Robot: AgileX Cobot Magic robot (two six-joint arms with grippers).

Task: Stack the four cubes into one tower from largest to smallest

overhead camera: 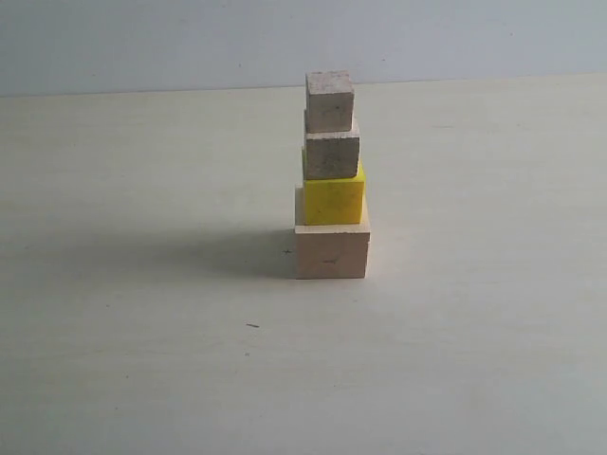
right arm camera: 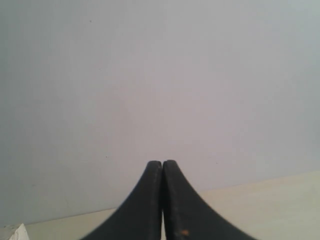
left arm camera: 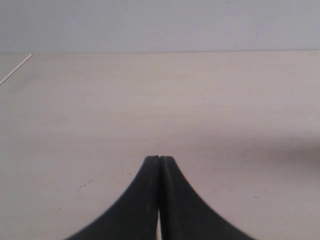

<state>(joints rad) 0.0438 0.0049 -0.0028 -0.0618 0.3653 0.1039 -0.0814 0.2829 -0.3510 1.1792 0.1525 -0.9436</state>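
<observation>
In the exterior view a tower stands mid-table. Its base is the large pale pinkish cube. On it sits the yellow cube, then a smaller tan cube, and the smallest tan cube on top. Each upper cube sits slightly askew. Neither arm shows in the exterior view. My left gripper is shut with nothing in it, over bare table. My right gripper is also shut and empty, facing the pale wall. No cube appears in the left wrist view, and only a corner of one at the bottom left of the right wrist view.
The pale wooden table stretches around the tower, with its far edge meeting a light grey wall. The tower's shadow falls to the left on the tabletop. A thin white line shows at the table's side in the left wrist view.
</observation>
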